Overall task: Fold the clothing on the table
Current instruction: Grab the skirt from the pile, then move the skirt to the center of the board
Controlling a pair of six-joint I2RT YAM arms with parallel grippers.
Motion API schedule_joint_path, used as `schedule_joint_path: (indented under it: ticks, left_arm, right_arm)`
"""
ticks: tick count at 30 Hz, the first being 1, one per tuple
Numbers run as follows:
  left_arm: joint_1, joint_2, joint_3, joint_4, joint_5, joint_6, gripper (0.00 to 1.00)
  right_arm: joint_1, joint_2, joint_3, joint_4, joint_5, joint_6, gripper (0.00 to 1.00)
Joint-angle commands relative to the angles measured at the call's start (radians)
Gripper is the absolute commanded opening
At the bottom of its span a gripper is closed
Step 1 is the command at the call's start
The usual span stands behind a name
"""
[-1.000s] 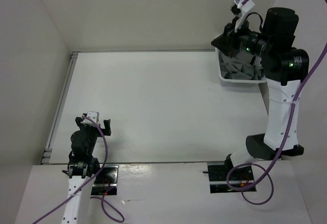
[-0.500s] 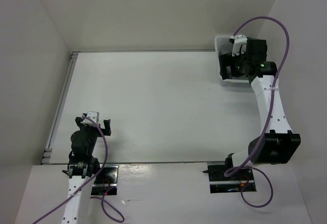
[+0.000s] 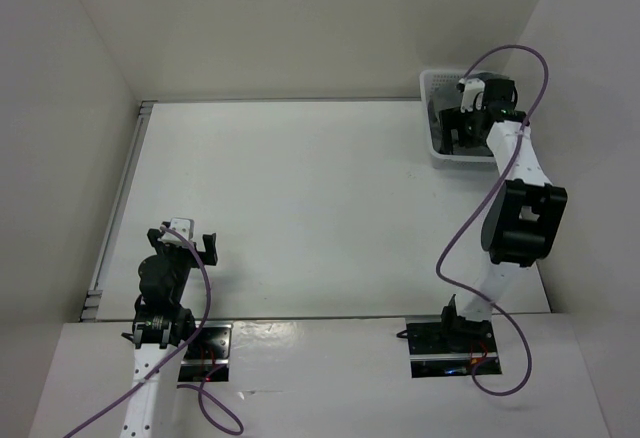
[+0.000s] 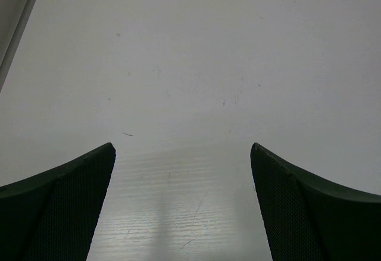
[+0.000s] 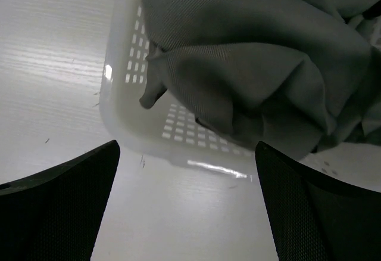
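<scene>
Grey clothing (image 5: 256,64) bunched in white basket (image 5: 128,94), partly cut off, right gripper (image 5: 186,148) spread wide above, left gripper (image 4: 181,148) spread wide over bare table

The left arm (image 3: 148,373) and right arm (image 3: 515,153) share one build: white link shells joined by bulky black joint housings, the left shell dotted with small dark screws. A purple cable (image 3: 455,248) loops loosely along each arm up to a small white camera mount (image 3: 470,85) at the wrist. The left tool (image 4: 181,148) and right tool (image 5: 187,148) each have dark, curved, wedge-shaped fingers (image 4: 59,207) with a fine mesh texture
</scene>
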Motion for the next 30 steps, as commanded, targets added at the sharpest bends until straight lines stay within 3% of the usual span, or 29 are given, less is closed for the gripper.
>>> schedule_joint_path:
  ticks: [1,8,17,19,20,21,22,23,30]
  left_arm:
    - [-0.004,-0.136,-0.038,0.031,-0.003,0.014,1.00]
    - [-0.004,-0.136,-0.038,0.031,-0.003,0.014,1.00]
    - [-0.004,-0.136,-0.038,0.031,-0.003,0.014,1.00]
    - [-0.004,-0.136,-0.038,0.031,-0.003,0.014,1.00]
    - [-0.004,-0.136,-0.038,0.031,-0.003,0.014,1.00]
    - [-0.004,-0.136,-0.038,0.031,-0.003,0.014,1.00]
    - [-0.004,-0.136,-0.038,0.031,-0.003,0.014,1.00]
    - [-0.004,-0.136,-0.038,0.031,-0.003,0.014,1.00]
    - [-0.004,-0.136,-0.038,0.031,-0.003,0.014,1.00]
  right_arm:
    - [-0.008,0.050,0.101,0.057,-0.042,-0.013,0.98]
    - [-0.008,0.229,0.247,0.066,-0.053,-0.004,0.98]
    - [0.012,0.346,0.350,0.057,-0.013,-0.004,0.96]
    - [0.012,0.386,0.388,0.020,-0.013,-0.004,0.82]
    - [0.012,0.398,0.403,-0.003,-0.013,-0.004,0.67]
    - [0.012,0.410,0.422,-0.017,-0.013,-0.004,0.44]
    - [0.012,0.420,0.463,-0.032,0.000,0.019,0.05]
    - [0.012,0.420,0.477,-0.041,0.000,0.030,0.00]
    - [0.003,0.176,0.693,-0.129,-0.117,0.077,0.00]
